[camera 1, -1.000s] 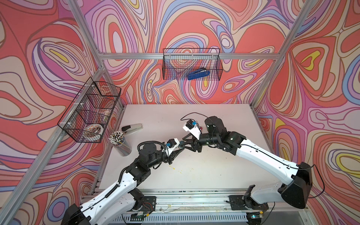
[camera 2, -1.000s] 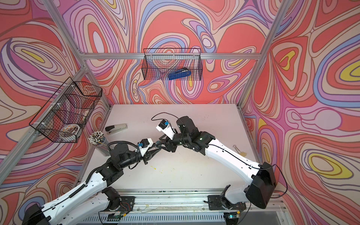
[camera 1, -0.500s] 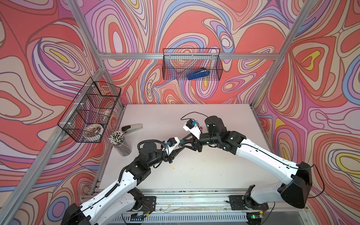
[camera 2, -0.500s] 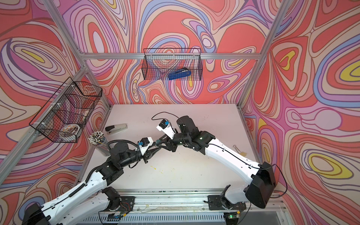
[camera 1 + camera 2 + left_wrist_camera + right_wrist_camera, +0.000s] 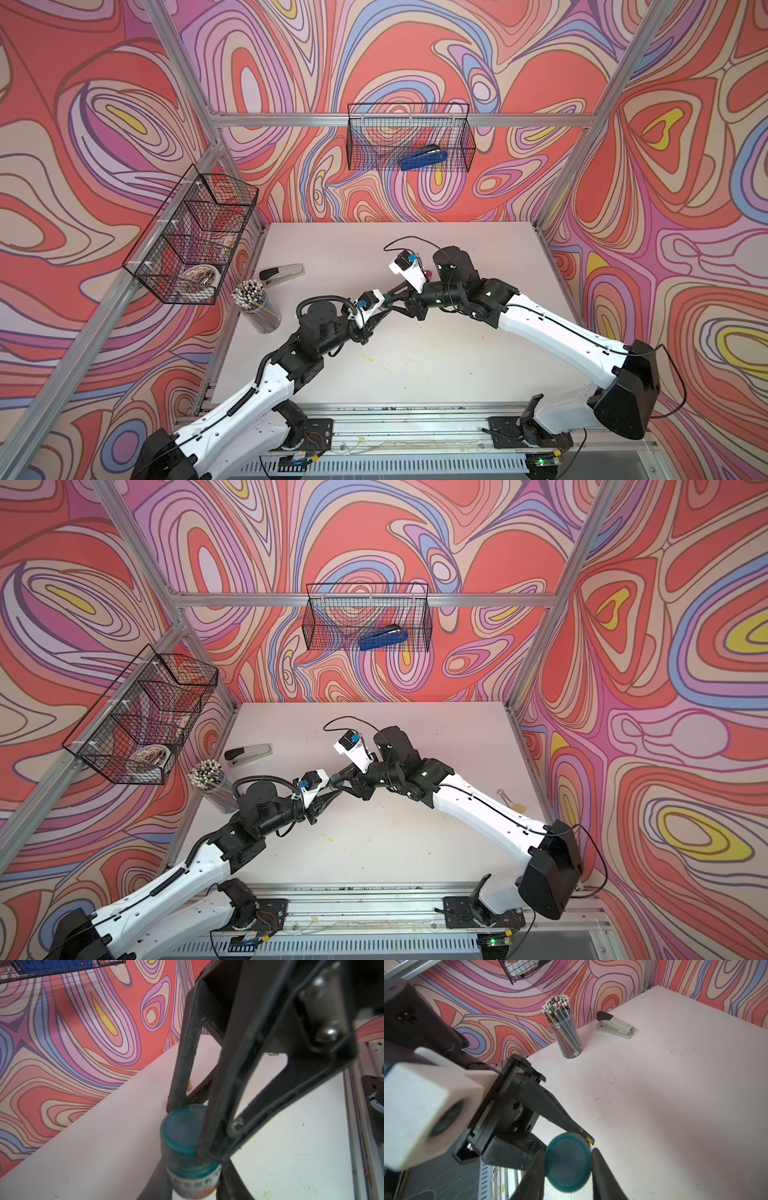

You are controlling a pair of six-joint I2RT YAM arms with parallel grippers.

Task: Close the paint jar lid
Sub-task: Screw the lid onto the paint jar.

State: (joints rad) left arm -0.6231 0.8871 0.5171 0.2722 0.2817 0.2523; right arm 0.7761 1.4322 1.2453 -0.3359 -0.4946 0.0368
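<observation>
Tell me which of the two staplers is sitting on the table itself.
The grey stapler with the black end, beside the cup of pencils. The blue stapler lies up in the wire basket on the back wall.

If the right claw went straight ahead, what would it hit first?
The teal lid, sitting between the right gripper's fingers atop the paint jar; just behind it, apparently, the left gripper holding that jar.
</observation>
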